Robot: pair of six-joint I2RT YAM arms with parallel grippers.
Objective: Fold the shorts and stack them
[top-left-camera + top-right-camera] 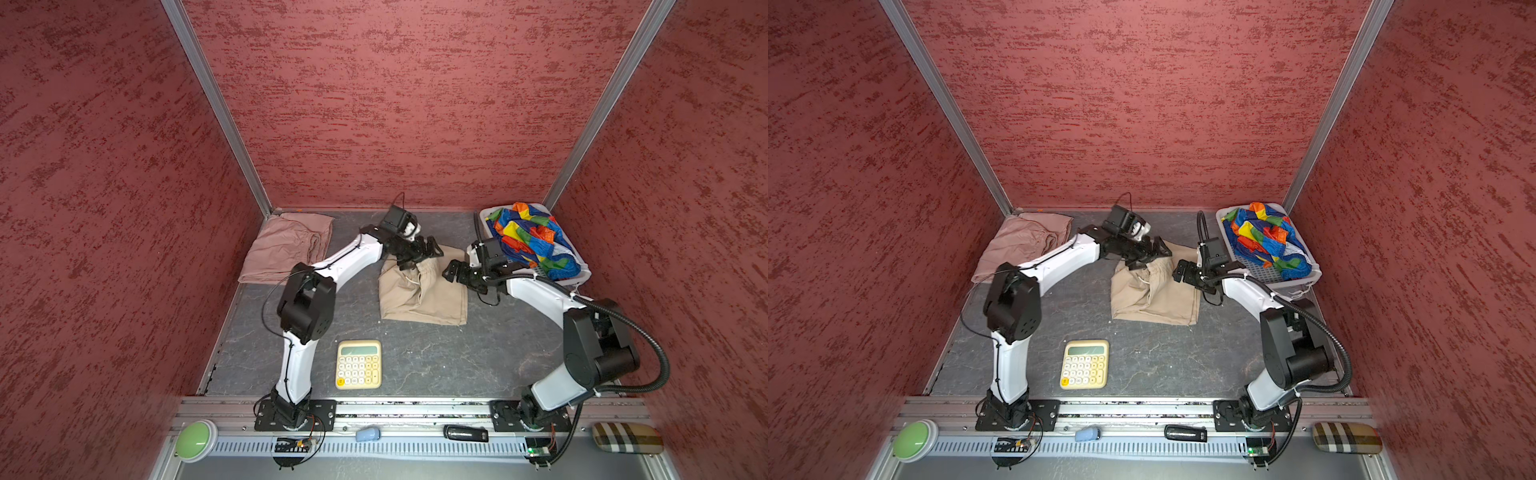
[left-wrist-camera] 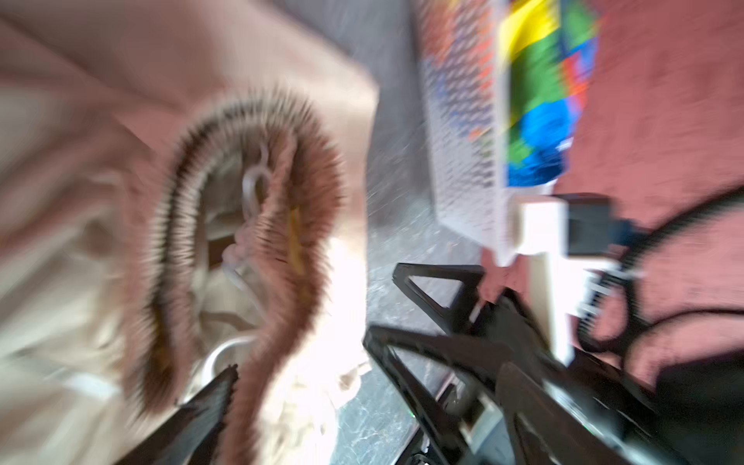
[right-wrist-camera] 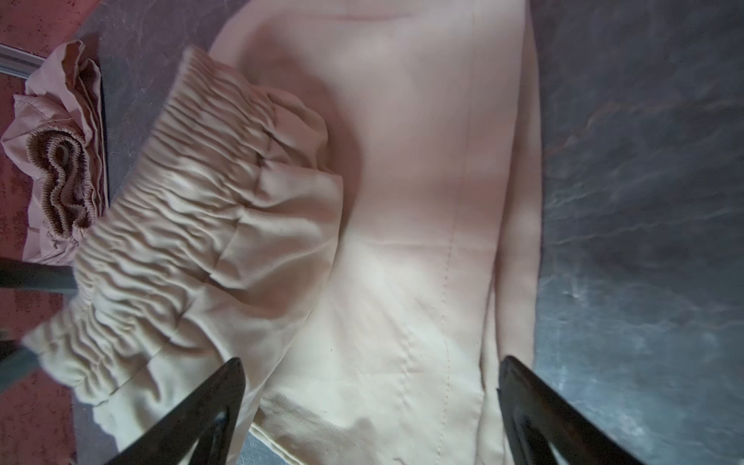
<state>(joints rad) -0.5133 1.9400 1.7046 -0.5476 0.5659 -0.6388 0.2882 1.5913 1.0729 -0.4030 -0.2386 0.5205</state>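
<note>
The beige shorts [image 1: 424, 295] [image 1: 1154, 297] lie folded mid-table, and their gathered waistband [image 3: 181, 225] is bunched over the flat cloth. My left gripper [image 1: 422, 259] [image 1: 1150, 259] hovers over that waistband [image 2: 257, 225] with jaws wide apart, open, in a blurred wrist view [image 2: 368, 374]. My right gripper [image 1: 449, 270] [image 3: 368, 398] is open just above the shorts' right side, holding nothing. Pink shorts [image 1: 286, 245] [image 3: 60, 169] lie folded in the back left corner. Rainbow shorts [image 1: 532, 241] [image 2: 539, 92] are heaped in the white basket [image 1: 582, 274].
A cream calculator [image 1: 358, 364] lies on the dark tabletop in front of the beige shorts. Red walls close in the left, back and right. On the front rail sit a green button [image 1: 195, 440], a small blue object [image 1: 368, 434], a black object [image 1: 465, 433] and a plaid case [image 1: 625, 436].
</note>
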